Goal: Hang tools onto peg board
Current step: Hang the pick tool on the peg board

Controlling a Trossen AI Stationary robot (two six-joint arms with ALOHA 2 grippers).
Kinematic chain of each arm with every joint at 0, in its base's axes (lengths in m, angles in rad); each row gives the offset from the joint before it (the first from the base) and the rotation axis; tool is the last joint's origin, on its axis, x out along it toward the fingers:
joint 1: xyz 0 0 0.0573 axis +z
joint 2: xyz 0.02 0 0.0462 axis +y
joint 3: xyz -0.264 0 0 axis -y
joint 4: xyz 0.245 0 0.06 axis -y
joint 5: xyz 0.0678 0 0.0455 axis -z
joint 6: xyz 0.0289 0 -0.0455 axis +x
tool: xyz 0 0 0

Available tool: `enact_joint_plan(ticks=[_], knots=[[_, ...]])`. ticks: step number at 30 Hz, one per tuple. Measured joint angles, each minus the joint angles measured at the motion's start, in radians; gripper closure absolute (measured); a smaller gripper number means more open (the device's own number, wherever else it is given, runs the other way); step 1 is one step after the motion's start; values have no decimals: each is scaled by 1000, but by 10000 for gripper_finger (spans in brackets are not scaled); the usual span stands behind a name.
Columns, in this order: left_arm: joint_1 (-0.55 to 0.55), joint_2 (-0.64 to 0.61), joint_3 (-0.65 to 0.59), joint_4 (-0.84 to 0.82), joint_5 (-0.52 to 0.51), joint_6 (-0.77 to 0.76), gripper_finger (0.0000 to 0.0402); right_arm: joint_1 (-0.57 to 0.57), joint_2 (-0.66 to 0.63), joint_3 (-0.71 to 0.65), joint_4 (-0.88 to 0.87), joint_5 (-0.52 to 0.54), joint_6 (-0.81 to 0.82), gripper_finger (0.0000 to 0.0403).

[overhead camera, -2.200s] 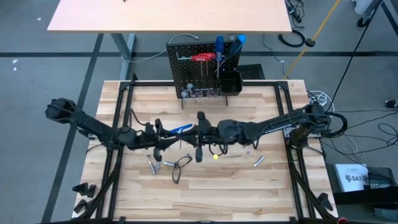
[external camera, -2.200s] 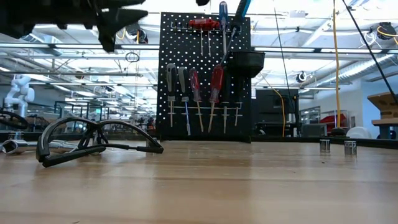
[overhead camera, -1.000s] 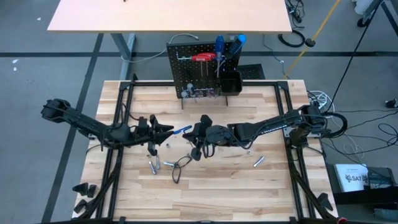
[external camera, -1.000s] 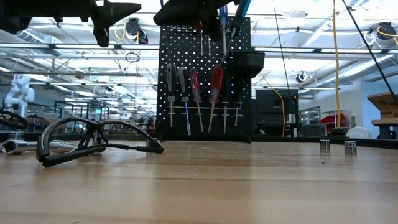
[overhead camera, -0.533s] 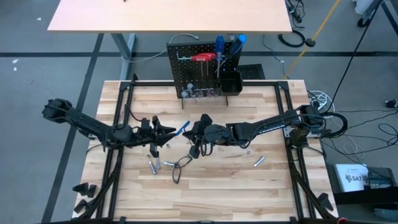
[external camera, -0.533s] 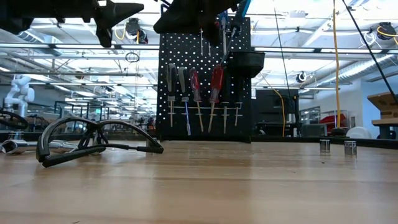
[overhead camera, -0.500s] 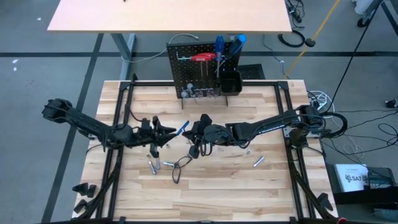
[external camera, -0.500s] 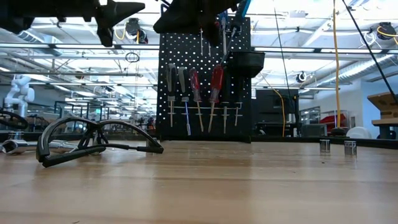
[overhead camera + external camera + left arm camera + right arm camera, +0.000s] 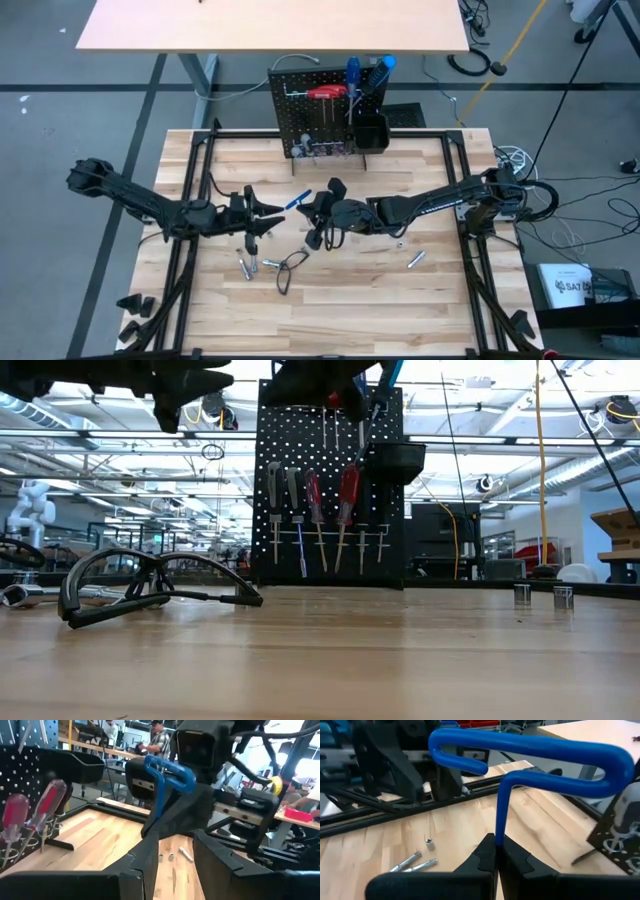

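The blue T-handle hex key [image 9: 530, 755] hangs above the middle of the wooden surface [image 9: 340, 300], its thin shaft pinched in the right pincer [image 9: 496, 851], whose jaws are closed tight on it. From above, the key [image 9: 300, 199] shows as a short blue streak between the two arms. The left pincer [image 9: 262, 217] sits just beside it, fingers [image 9: 150, 855] parted and holding nothing. The peg board [image 9: 325, 110] stands upright at the surface's far edge, with red screwdrivers [image 9: 330, 500] already on its hooks. A pair of black-framed glasses and small silver bits [image 9: 250, 266] lie on the wood nearby.
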Motion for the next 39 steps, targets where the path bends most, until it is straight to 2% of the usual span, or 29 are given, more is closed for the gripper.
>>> enact_joint_plan(ticks=[3,7,8,10,12,15,17,20,28,39], knots=[[-2,-49,0,-57,-3,1,279,-3,-18,0,30,37,-24,402],[-14,-104,0,-163,-49,2,279,-31,-46,0,124,224,-114,402],[-19,-112,0,-184,-63,1,279,-49,-50,0,171,232,-139,402],[-31,-118,-1,-217,-101,1,279,-92,-62,0,213,211,-164,402],[-40,-118,-1,-220,-154,22,279,-151,-62,9,236,129,-146,402],[-42,-118,-1,-214,-241,79,279,-242,-58,60,164,41,-89,402],[-42,-118,-1,-214,-281,106,279,-286,-49,100,137,19,-75,402],[-42,-118,-1,-216,-289,153,279,-312,-42,152,81,11,-89,402],[-35,-118,-1,-236,-289,232,279,-378,-36,193,54,53,-93,402],[-24,-118,-1,-209,-276,257,279,-387,19,193,119,151,-152,402]])
